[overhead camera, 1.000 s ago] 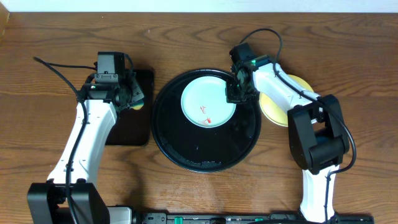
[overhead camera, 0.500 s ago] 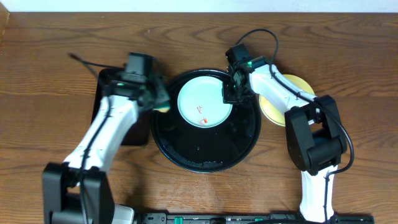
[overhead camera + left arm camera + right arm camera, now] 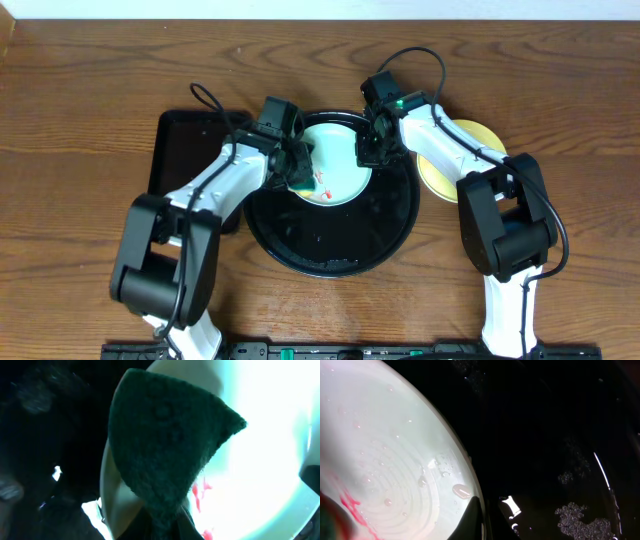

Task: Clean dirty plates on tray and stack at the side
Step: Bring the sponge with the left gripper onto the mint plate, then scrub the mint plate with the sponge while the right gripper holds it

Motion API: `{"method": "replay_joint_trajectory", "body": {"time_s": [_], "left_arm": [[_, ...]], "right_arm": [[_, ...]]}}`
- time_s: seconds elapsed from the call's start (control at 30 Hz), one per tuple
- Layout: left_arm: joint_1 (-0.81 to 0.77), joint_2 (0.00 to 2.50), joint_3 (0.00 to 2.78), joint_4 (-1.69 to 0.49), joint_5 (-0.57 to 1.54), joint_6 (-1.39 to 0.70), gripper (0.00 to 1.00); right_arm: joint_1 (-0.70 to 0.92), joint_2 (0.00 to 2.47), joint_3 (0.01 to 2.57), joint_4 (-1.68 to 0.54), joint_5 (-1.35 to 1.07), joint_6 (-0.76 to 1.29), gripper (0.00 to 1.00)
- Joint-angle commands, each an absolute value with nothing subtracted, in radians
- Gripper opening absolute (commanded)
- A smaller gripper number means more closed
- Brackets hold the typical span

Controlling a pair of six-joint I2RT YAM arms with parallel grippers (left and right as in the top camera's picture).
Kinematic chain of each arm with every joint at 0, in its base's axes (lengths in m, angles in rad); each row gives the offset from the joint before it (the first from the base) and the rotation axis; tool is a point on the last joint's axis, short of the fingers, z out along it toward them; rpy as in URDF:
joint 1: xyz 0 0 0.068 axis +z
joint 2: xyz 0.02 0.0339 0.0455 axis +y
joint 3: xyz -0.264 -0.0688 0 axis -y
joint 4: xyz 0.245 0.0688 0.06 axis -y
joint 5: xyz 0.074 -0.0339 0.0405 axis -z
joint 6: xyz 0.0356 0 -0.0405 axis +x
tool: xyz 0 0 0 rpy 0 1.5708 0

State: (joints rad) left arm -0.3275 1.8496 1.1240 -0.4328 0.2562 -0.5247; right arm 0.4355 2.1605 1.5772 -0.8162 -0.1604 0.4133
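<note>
The left gripper [image 3: 297,172] is clenching a green sponge [image 3: 165,445] over the mint plate [image 3: 342,170] on the tray [image 3: 330,250], mid-frame. The right gripper [image 3: 372,152] is pinching that plate's right rim, its arm hiding part of a yellow plate [image 3: 438,178].

The mint plate [image 3: 345,162] is showing red smears [image 3: 325,190] against the black tray [image 3: 330,245]; the sponge [image 3: 165,450] is looking dark green, the bench [image 3: 80,100] brown-grained.

glossy black tray [image 3: 300,250], beaded with water; smooth, wet mint plastic plate [image 3: 345,165]; rough, fuzzy green scrub pad [image 3: 165,445]; grained wooden table [image 3: 80,100].
</note>
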Motion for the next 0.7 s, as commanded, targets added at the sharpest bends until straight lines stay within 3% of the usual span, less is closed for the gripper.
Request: {"method": "replay_joint_trajectory", "body": {"time_s": [0.0, 0.53, 0.67], "left_arm": [[-0.327, 1.876, 1.130, -0.442, 0.280, -0.536, 0.08], [-0.412, 1.876, 1.130, -0.380, 0.272, -0.537, 0.08], [-0.412, 1.876, 1.130, -0.305, 0.144, -0.537, 0.07]], "right_arm": [[0.449, 2.172, 1.569, -0.820, -0.166, 0.403, 0.01], [0.449, 2.172, 1.569, -0.819, -0.166, 0.403, 0.01], [0.449, 2.172, 1.569, -0.818, -0.166, 0.403, 0.01]]}}
